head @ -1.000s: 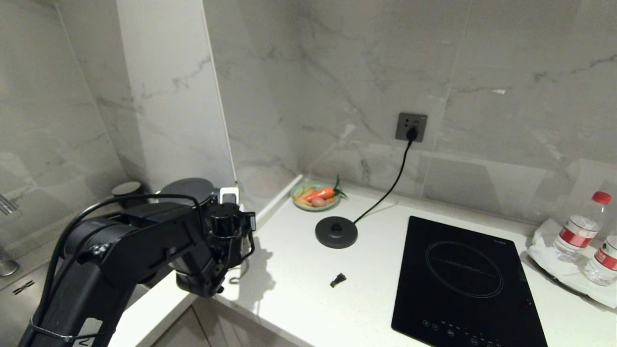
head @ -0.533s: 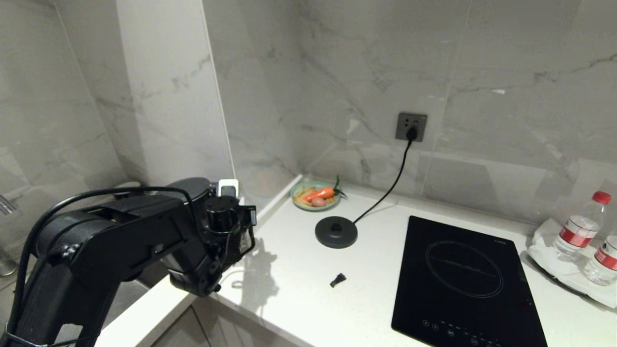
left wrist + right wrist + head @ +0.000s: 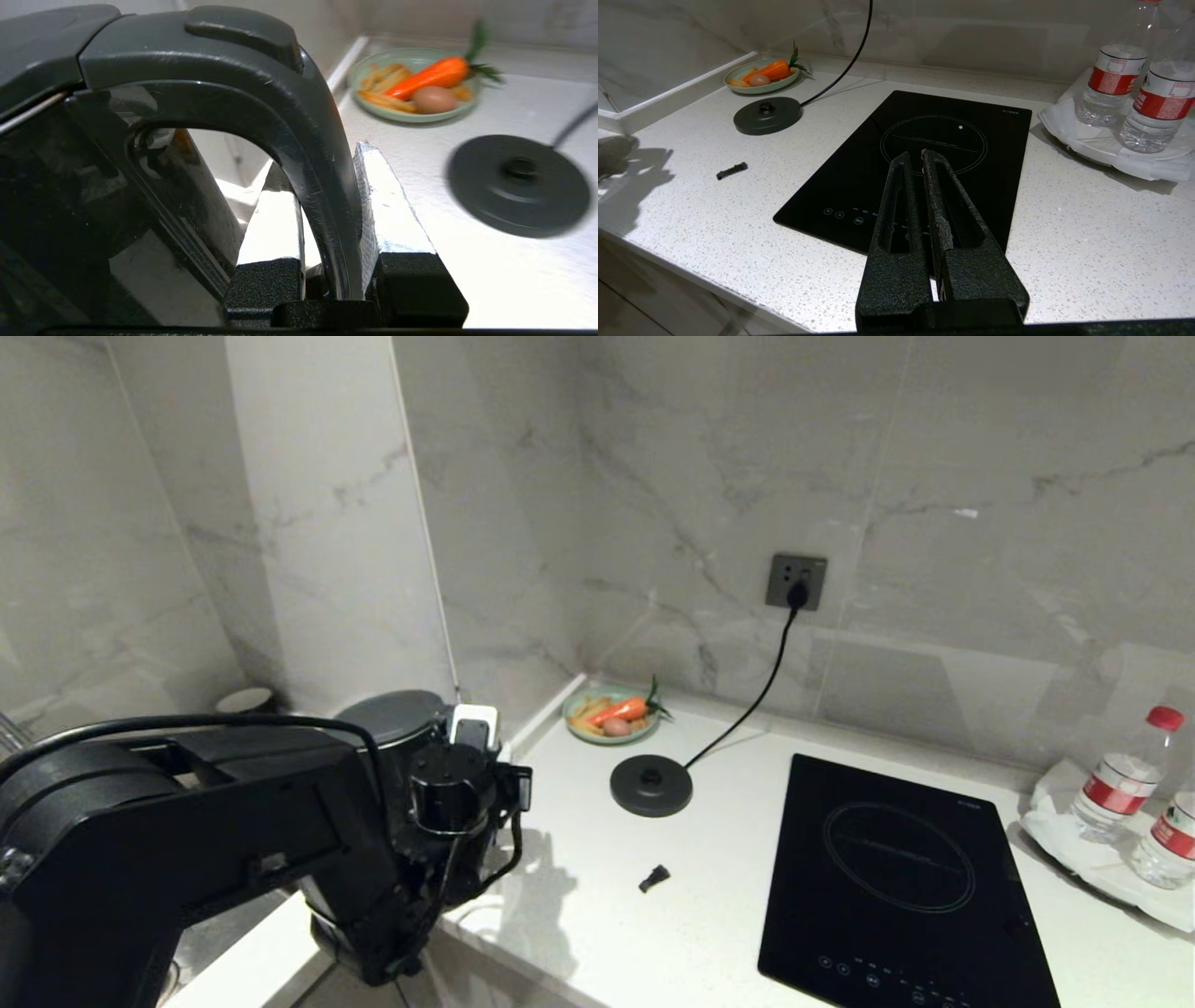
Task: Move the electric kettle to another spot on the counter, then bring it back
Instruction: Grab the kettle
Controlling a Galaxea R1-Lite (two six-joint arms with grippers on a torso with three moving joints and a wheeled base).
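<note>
Marble-veined grey wall panels back a white speckled worktop whose front edge curves toward the camera. At the head view's nine o'clock side the left arm's bulky black links fill the foreground, and the left gripper is clamped on the loop handle of the electric kettle: the wrist view shows one silvery finger inside the loop and the other outside it, both pressed against the handle's rear upright. The kettle's body is mostly hidden behind the arm, with only its flat round lid showing above the links, at the worktop's left end by the wall corner; whether its bottom touches the surface cannot be told.

Toward three o'clock from the kettle, against the back wall, a green plate holds a carrot, an egg and some pale sticks. Just at five o'clock of the plate lies the round black base disc, bare, its cord running up to a grey wall socket. A small black piece lies at six o'clock of the disc.

Further right the black glass induction hob is set into the worktop. The right gripper, fingers pressed together and holding nothing, hangs above the hob's near edge in its wrist view. At three o'clock two water bottles stand on a white tray.
</note>
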